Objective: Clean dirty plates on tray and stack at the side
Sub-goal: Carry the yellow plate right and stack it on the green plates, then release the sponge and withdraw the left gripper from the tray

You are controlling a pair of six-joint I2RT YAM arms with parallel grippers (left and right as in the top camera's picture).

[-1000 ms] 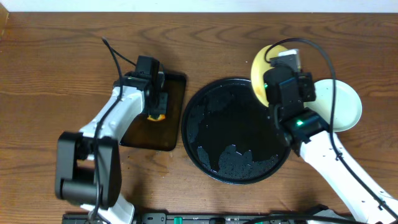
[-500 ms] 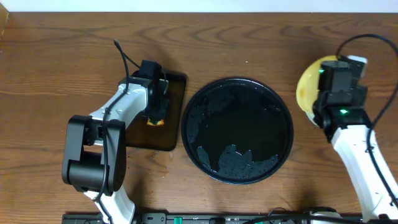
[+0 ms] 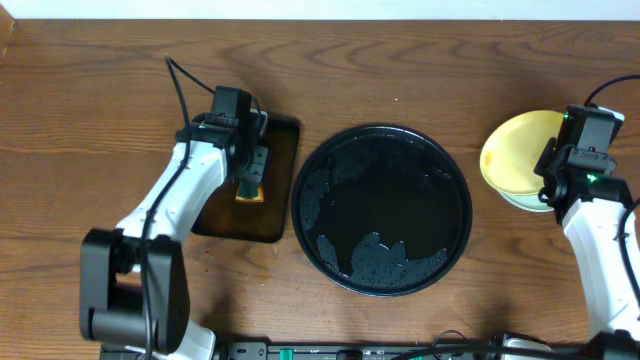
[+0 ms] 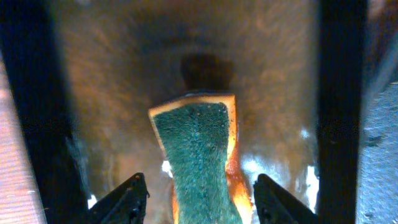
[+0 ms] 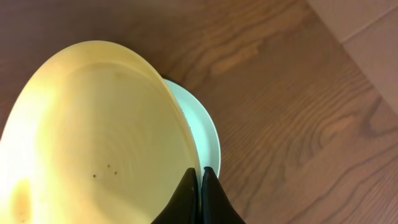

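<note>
At the table's right side, my right gripper (image 3: 550,183) (image 5: 200,177) is shut on the rim of the pale yellow plate (image 3: 515,152) (image 5: 93,137), which has a few brown specks. The plate lies tilted over a mint-white plate (image 3: 530,204) (image 5: 204,134); whether they touch I cannot tell. The round black tray (image 3: 400,190) is wet and holds no plates. My left gripper (image 3: 250,172) (image 4: 202,198) is open over the green-and-orange sponge (image 3: 250,192) (image 4: 199,155). Its fingers (image 4: 132,196) stand apart from the sponge on either side.
The sponge lies in a rectangular dark tray (image 3: 280,210) left of the round tray, with a wet brown floor (image 4: 124,93). Bare wooden table (image 3: 400,60) runs behind both trays. The table's right edge is close to the stacked plates.
My left gripper has opened and let go of the sponge on the rectangular tray. My right arm has carried the yellow plate from the round tray's edge out to the right, over the mint-white plate.
</note>
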